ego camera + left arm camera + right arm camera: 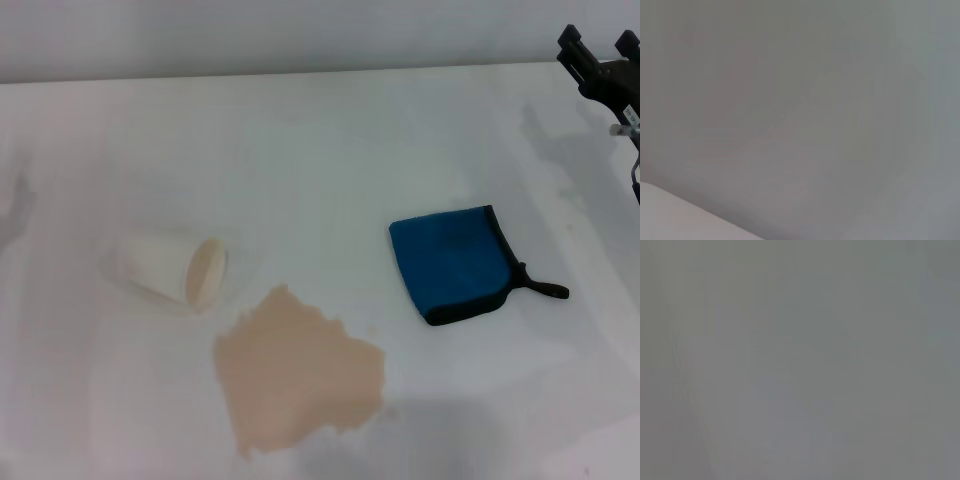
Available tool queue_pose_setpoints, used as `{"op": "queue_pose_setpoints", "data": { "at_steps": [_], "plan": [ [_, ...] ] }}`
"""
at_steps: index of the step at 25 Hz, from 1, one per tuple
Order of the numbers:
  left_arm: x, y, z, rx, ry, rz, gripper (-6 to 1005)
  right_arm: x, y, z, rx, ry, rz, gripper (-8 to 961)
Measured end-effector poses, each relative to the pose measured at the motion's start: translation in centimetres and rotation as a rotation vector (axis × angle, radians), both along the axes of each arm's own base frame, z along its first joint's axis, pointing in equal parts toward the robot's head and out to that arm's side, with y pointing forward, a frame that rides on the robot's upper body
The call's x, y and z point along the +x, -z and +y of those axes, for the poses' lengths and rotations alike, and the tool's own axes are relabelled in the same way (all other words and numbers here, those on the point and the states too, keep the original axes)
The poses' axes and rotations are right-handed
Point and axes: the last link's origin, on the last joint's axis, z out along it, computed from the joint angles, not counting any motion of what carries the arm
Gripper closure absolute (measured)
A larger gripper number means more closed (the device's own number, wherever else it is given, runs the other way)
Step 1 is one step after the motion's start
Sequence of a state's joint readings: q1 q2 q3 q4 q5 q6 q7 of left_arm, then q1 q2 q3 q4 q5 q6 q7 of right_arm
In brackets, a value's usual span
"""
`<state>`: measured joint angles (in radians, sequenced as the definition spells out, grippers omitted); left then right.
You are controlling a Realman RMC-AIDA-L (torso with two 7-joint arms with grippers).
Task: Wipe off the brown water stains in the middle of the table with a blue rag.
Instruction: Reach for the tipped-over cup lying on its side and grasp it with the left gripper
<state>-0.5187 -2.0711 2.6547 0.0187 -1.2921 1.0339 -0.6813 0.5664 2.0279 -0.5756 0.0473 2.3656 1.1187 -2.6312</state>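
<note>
The blue rag (452, 262) lies flat on the white table (330, 140), right of the middle, its black loop tab pointing right. The brown water stains (298, 370) form a ragged tan puddle near the front middle, left of the rag and apart from it. My right gripper (603, 62) shows at the far right edge, raised above the table's back right, well away from the rag. My left gripper is out of view. Both wrist views show only blank grey surface.
A white cup (178, 265) with a beige inside lies on its side at the left, just behind the puddle, its mouth toward the puddle. The table's far edge meets a grey wall at the back.
</note>
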Motion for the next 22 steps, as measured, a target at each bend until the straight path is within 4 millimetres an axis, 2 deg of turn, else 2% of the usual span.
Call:
{"op": "queue_pose_setpoints", "data": {
  "at_steps": [8,22],
  "plan": [
    [0.20,-0.08,0.84,-0.020,0.001,0.079,111,-0.16,0.40,-0.11,-0.013,-0.005,0.000,78],
    [-0.14,-0.39,0.35,-0.011,0.007,0.097,112,-0.51,0.33,0.08,-0.014,-0.030,-0.052,78]
  ]
}}
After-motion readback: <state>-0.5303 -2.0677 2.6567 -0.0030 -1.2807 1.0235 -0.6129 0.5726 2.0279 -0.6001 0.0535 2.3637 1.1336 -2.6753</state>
